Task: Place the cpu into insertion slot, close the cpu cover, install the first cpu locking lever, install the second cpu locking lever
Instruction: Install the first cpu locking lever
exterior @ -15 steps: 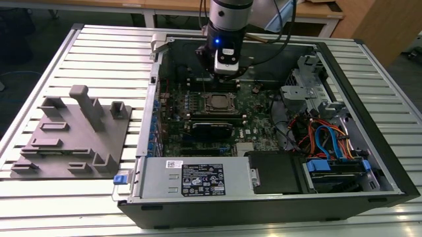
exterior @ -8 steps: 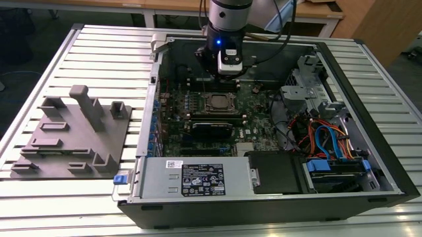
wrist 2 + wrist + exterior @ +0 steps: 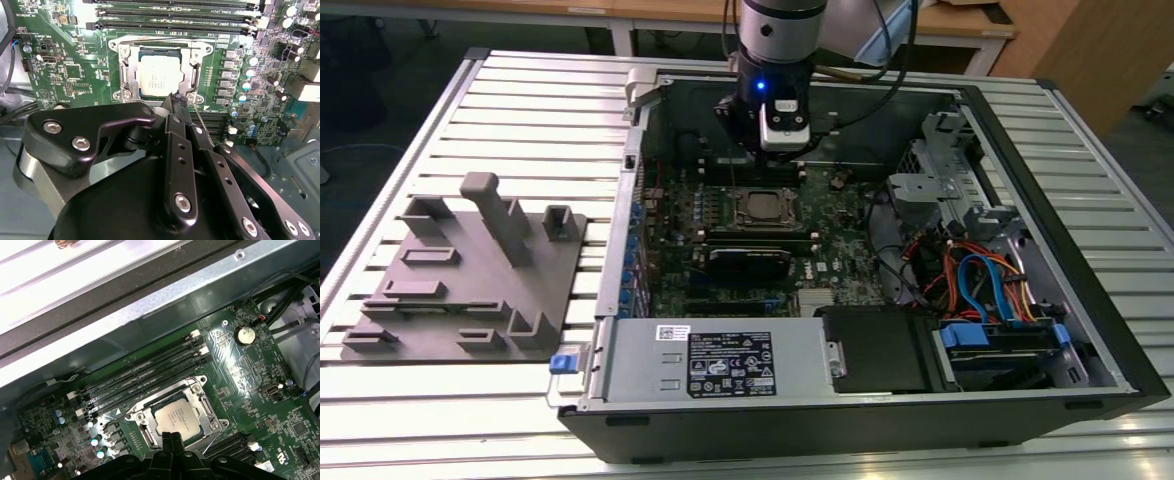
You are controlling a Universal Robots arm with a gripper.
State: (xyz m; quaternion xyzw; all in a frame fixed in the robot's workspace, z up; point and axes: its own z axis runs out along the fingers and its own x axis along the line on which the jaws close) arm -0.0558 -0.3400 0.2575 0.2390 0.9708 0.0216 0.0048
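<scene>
the open black computer case (image 3: 1105,322) lies on its side on a slatted silver metal desk (image 3: 520,100). beside it, toward the exterior view's left, sits a flat grey plastic fixture plate with upright pegs and blocks (image 3: 467,290). the arm reaches down into the case, and its black two-fingered tool (image 3: 783,140) hangs over the far part of the green motherboard (image 3: 75,75).

in both wrist views the small square cpu with its dull silver-grey top (image 3: 159,75) (image 3: 177,419) is seated flat in the square black insertion slot (image 3: 136,80). the thin silvery cpu cover, a metal frame with a large square window (image 3: 193,70) (image 3: 205,407), lies down flat around the chip, which shows through the window.

the tip of the tool (image 3: 181,97) (image 3: 172,436) is just beside one edge of the cover. the fingers are drawn together with no gap to be seen between them. a thin silvery wire lever (image 3: 201,121) (image 3: 214,439) runs out at a slant from that corner of the slot, close to the fingertips. i cannot tell whether the tip touches or pinches it.

long black memory slots (image 3: 175,10) (image 3: 140,374) run along the far side of the slot from the tool, and a round silver coin battery (image 3: 243,334) sits on the board well apart from it.
</scene>
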